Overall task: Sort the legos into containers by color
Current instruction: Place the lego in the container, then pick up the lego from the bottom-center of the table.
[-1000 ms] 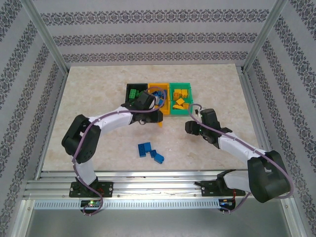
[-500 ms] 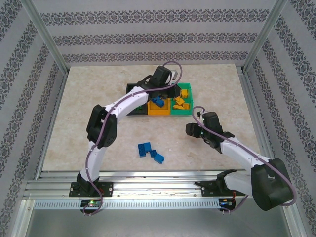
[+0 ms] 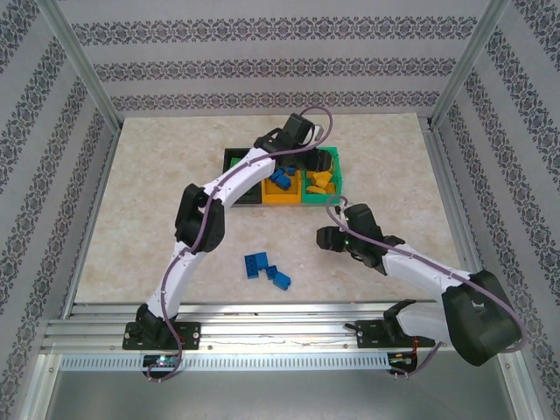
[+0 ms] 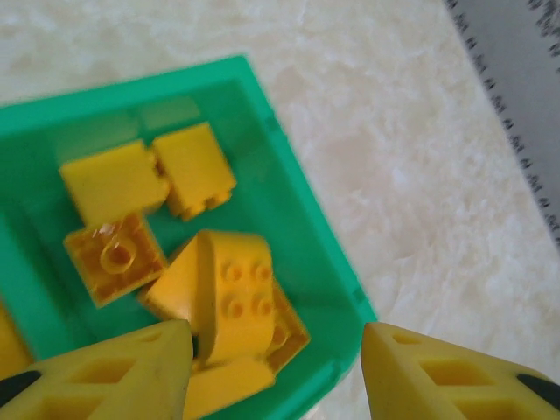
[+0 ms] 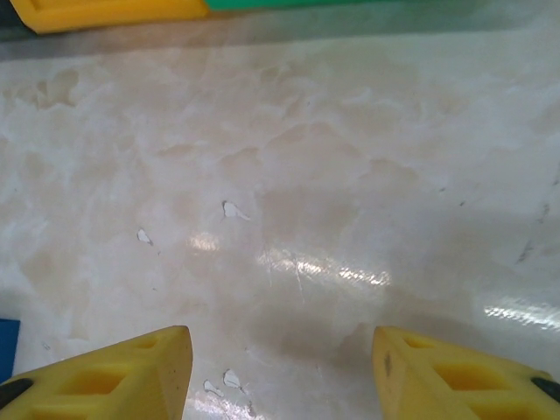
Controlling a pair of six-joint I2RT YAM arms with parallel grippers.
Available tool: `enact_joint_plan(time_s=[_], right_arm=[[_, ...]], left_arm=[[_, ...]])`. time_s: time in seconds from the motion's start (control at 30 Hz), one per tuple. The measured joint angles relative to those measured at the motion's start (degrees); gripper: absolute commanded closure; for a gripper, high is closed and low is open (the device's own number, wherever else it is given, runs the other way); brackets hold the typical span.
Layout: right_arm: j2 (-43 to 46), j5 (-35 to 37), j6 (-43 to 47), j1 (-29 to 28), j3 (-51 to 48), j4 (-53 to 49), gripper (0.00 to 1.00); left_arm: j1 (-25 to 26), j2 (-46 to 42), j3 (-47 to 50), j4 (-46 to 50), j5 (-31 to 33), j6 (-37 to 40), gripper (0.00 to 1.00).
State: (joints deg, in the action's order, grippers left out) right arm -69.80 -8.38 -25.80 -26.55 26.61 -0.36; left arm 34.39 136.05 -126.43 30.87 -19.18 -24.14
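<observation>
My left gripper hangs open over the green bin, nothing between its yellow fingers. Below them, several yellow legos lie in that green bin. Beside it, the orange bin holds blue legos, and the black bin is partly covered by the left arm. A few blue legos lie loose on the table in front. My right gripper is open low over bare table, its fingers empty, just in front of the bins.
In the right wrist view the orange bin's edge and the green bin's edge run along the top, and a blue lego peeks in at the left. Metal frame posts and patterned walls surround the marble tabletop.
The left arm swung from in front of the bins out over the green bin, and its jaws went from shut to open. The right gripper shifted slightly left.
</observation>
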Motion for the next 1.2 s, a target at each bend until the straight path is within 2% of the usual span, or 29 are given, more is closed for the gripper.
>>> enact_joint_plan(time_s=[0.27,0.53,0.83,1.2], right_arm=[[-5.0,0.0,-0.9,-3.5,0.1,0.7,0.43],[-12.2,1.2,-0.8,-5.6,5.6,-1.6,0.43],[-20.5,0.9,-0.6,-12.9,14.3,1.0,0.43],[-24.2,1.5,0.6,-20.2,19.6,0.8,0.42]], left_arm=[[-1.1,-26.9,43.5,-16.6,5.6,-1.2,0.45],[-3.8,-43.1,69.1,-28.2,10.3,-3.4,0.45],[-5.9,-51.8,84.8,-33.0,12.6,-7.5,0.45],[-7.1,-53.5,88.7,-37.1,11.9,-10.7,0.45]])
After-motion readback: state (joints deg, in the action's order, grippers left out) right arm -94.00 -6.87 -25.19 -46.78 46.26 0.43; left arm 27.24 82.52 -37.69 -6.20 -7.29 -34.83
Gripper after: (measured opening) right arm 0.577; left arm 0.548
